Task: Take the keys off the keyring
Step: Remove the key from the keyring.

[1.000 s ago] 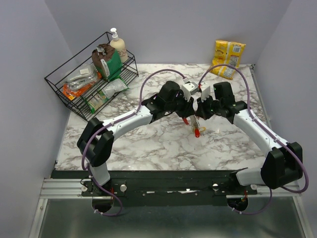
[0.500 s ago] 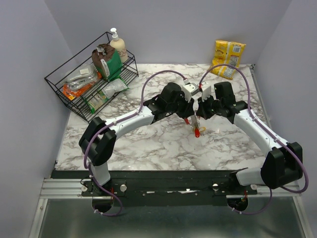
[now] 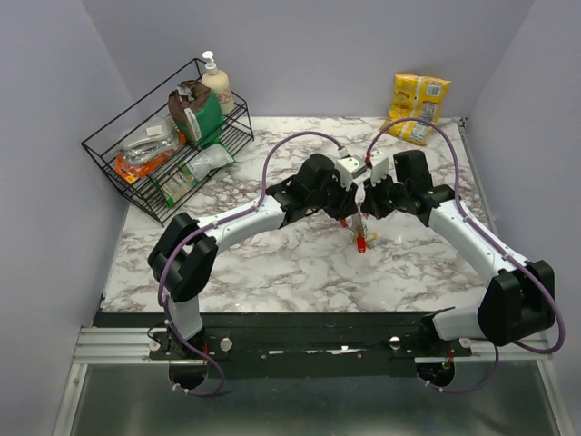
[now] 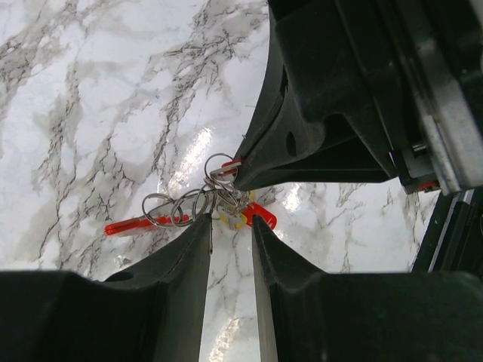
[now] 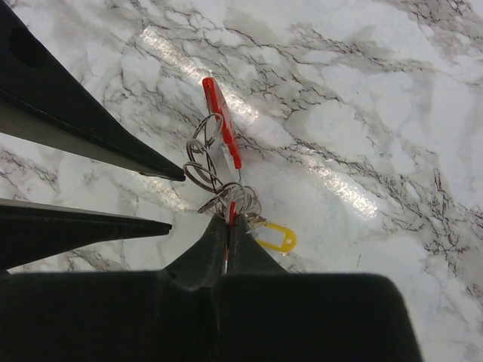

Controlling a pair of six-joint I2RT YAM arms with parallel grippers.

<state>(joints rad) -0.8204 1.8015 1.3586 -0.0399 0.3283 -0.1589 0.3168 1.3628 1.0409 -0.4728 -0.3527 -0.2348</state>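
The left arm's elbow has swung a little toward the middle of the desk (image 3: pixel 300 263), and the left tool (image 4: pixel 232 226) has come in slightly closer to the bunch. Its fingers have also eased a touch wider. They now stand apart, with nothing gripped between them. One tip is just beside the wire loops and the other is below them.

The right tool (image 5: pixel 228 220) has not moved. Its fingers stay pressed together on the keyring (image 4: pixel 224 164), pinching what looks like its red loop and holding the bunch just above the desk.

The keys (image 5: pixel 221 121) still hang on their rings below that pinch, in the middle of the desk between the two tools. There is a red-headed key on one side and a yellow tag on the other. None has come off.

This reads as the left tool lining up for a bite on a key or ring while the right anchors the bunch, so the task is still at an early stage. The loops are thin and overlap, so the closing fingers could easily catch the wrong one.

Farther back, the wire rack (image 3: pixel 95 150) and the yellow packet (image 3: pixel 418 107) are as they were.
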